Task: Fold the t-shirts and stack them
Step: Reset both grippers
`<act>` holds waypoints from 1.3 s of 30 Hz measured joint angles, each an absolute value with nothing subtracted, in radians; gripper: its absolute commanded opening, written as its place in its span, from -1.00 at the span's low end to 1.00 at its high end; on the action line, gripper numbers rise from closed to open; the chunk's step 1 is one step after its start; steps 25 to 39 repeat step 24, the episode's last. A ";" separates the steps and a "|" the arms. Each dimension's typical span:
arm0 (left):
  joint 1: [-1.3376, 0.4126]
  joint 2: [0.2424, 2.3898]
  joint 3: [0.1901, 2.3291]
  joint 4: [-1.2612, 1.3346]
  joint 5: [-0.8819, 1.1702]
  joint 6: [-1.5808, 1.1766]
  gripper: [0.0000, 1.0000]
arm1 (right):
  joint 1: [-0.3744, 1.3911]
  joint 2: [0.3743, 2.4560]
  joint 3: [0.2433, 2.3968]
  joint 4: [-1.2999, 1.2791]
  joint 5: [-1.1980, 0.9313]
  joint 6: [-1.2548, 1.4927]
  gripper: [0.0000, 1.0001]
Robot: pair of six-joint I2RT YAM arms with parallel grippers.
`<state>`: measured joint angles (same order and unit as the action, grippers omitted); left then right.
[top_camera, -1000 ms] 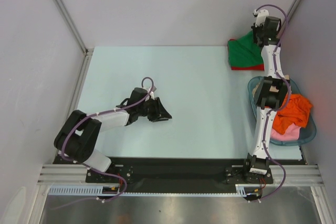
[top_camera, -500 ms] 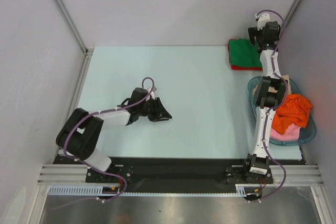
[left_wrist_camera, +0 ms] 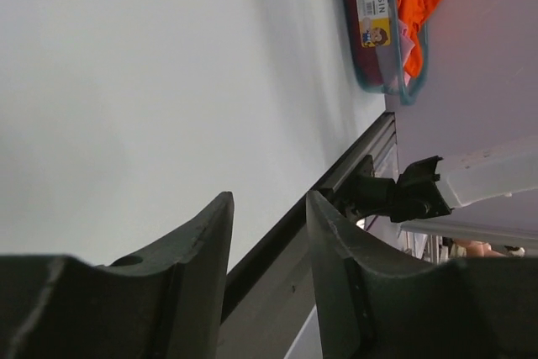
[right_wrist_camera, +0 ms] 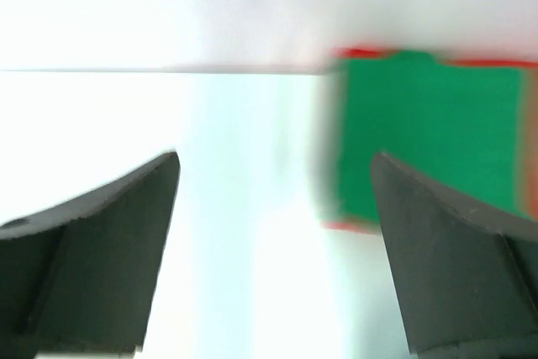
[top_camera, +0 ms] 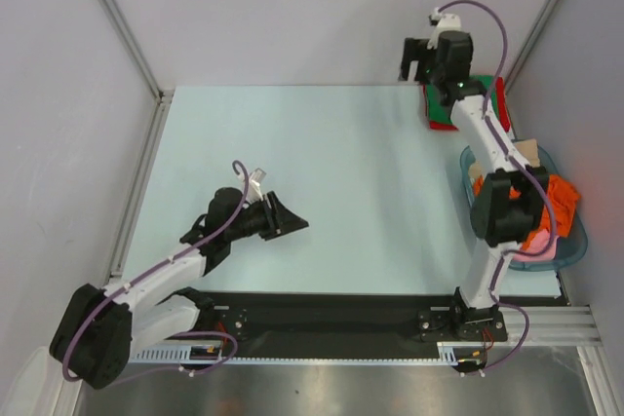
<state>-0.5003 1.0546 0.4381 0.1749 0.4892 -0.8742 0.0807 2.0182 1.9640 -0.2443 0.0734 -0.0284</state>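
Observation:
A folded bright green t-shirt [top_camera: 439,109] lies on a red t-shirt [top_camera: 501,104] at the table's far right corner; my right arm crosses over both. The right wrist view shows the green t-shirt [right_wrist_camera: 429,136] as a flat rectangle with the red t-shirt's edge [right_wrist_camera: 349,226] showing beneath it. My right gripper [top_camera: 414,57] hovers just left of the stack, open and empty [right_wrist_camera: 276,161]. Above the near-left middle of the table is my left gripper [top_camera: 292,224], also open with nothing between its fingers [left_wrist_camera: 269,199].
A teal basin [top_camera: 575,245] at the right edge holds an orange garment [top_camera: 561,192], a pink one [top_camera: 541,245] and a beige one [top_camera: 526,153]. The left wrist view shows the basin [left_wrist_camera: 378,31] and the table's front rail [left_wrist_camera: 336,178]. Walls enclose the table.
My right gripper has opened and swung left off the green t-shirt, which now lies flat on the stack. The left arm has pulled back toward the near left.

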 measured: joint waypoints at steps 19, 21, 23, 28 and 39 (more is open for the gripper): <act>-0.505 0.920 0.045 0.756 0.501 -1.153 0.13 | 0.252 1.217 0.371 0.352 -0.354 0.829 0.99; -0.505 0.946 0.045 0.874 0.506 -1.180 0.14 | 0.252 1.197 0.310 0.406 -0.368 0.863 0.99; -0.505 0.963 0.045 0.976 0.512 -1.198 0.14 | 0.251 1.196 0.229 0.485 -0.394 0.895 1.00; -0.505 0.965 0.045 1.018 0.522 -1.205 0.14 | 0.250 1.201 0.184 0.527 -0.411 0.915 0.99; -0.505 0.965 0.045 1.018 0.522 -1.205 0.14 | 0.250 1.201 0.184 0.527 -0.411 0.915 0.99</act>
